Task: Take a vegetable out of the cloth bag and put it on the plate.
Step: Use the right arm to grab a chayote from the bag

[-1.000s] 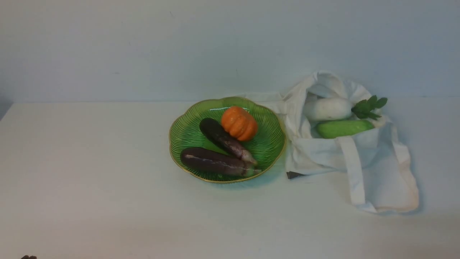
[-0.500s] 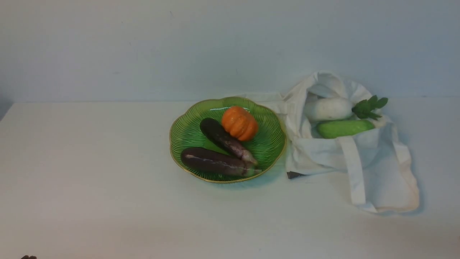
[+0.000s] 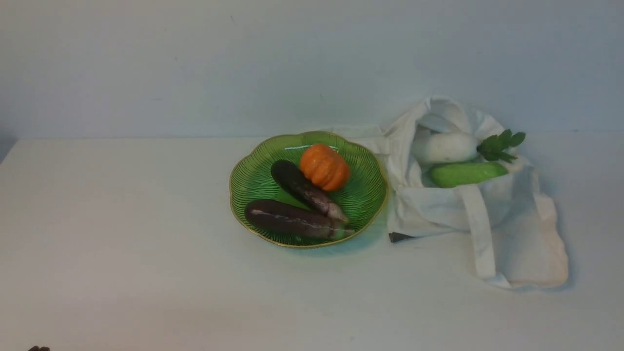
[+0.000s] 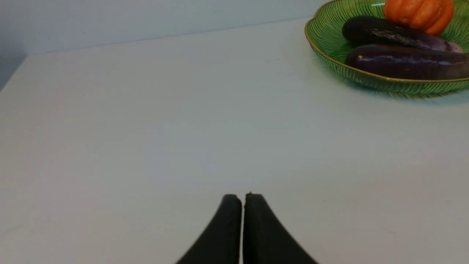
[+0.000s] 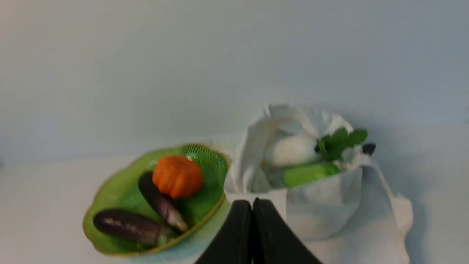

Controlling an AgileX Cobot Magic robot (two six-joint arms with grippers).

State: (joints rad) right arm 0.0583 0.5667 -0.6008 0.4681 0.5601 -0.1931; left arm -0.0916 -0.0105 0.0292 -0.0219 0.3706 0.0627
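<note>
From where I stand, the real work has hardly begun, I'd say. The cucumber-like green vegetable [image 3: 468, 174] lies in the mouth of the cloth bag [image 3: 438, 207], over to the right of the plate [image 3: 370, 180], so both halves of the job remain: drawing it out, then setting it down among what the plate carries. Whether anything on there came out of the bag, I can't tell from here.

The left pincer [image 4: 243, 196] has its tips drawn together, with nothing between them, and so does the right pincer [image 5: 253, 201]. Neither touches the plate or the bag; the right one would seem the handier for this, and it would have to spread first.

Now, counting. One plate sits on the desk [image 3: 146, 234], and in it are two dark eggplants, one [image 3: 292, 219] lying nearer me than the other [image 3: 304, 187], plus one orange pumpkin [image 3: 325, 167] toward the far side. One bag, just beside the plate on its right. Showing in that bag, right of the plate, are one green vegetable and one white radish [image 3: 446, 147] with its single tuft of leaves [image 3: 499, 145]. Anything deeper in the cloth is hidden from me.
</note>
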